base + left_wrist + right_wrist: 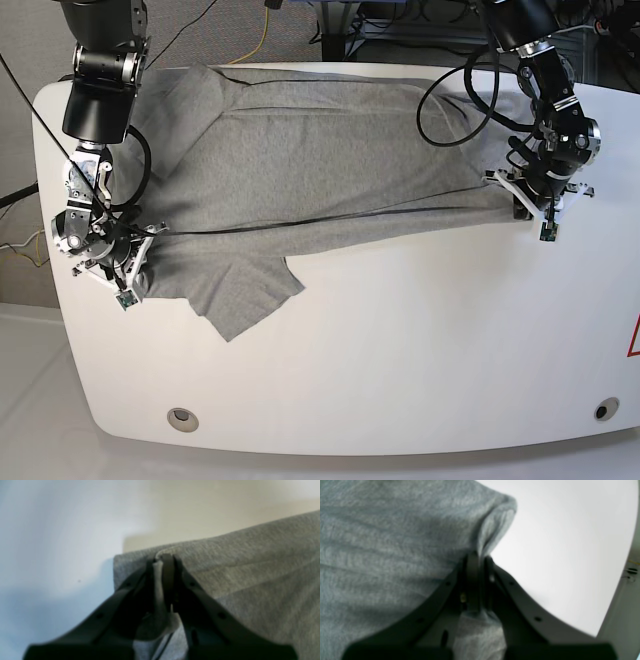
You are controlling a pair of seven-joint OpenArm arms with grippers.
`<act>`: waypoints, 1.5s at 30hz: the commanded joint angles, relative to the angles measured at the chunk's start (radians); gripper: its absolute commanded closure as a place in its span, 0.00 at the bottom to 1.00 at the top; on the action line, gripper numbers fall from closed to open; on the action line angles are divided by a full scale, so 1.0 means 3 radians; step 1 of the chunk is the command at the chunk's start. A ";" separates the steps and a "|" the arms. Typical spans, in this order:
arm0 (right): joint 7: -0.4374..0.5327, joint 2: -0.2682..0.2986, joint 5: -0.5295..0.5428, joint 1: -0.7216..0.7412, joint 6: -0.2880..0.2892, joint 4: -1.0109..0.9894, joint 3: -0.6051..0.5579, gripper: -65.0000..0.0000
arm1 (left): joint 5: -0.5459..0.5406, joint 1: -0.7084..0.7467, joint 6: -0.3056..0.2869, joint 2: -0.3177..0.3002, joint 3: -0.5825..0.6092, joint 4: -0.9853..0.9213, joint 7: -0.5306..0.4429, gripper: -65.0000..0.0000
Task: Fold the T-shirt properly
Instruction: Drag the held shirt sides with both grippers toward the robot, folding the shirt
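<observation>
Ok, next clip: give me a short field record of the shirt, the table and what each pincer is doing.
shirt: grey T-shirt spread across the far half of the table, front edge folded over, one sleeve flap toward the near left
table: white, rounded corners
left pincer: shut on the shirt's edge, at the base view's right
right pincer: shut on the shirt's edge, at the base view's left
fold: not finished

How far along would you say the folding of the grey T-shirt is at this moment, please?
Early. Done: the T-shirt lies spread across the white table with one lengthwise fold, an upper layer doubled over along a dark crease. In hand: the left gripper and the right gripper each have their jaws shut on an end of the cloth. Left: a sleeve sticks out loose, and the crosswise folds are not yet made.
</observation>
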 commanded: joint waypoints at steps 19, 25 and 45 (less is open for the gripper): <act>-0.0385 0.0053 -0.0003 -0.0181 -0.0021 0.0694 0.0026 0.96 | -0.0017 0.0036 0.0018 0.0010 -0.0004 0.0167 -0.0066 0.99; -0.0497 0.0058 -0.0003 -0.0283 -0.0021 0.0857 0.0175 0.96 | -0.0012 0.0036 0.0018 0.0010 -0.0004 0.0177 -0.0066 0.99; -0.0717 0.0028 -0.0422 -0.0682 -0.0015 0.1179 0.0241 0.96 | -0.0007 0.0093 0.0018 0.0010 -0.0004 0.0177 -0.0066 0.99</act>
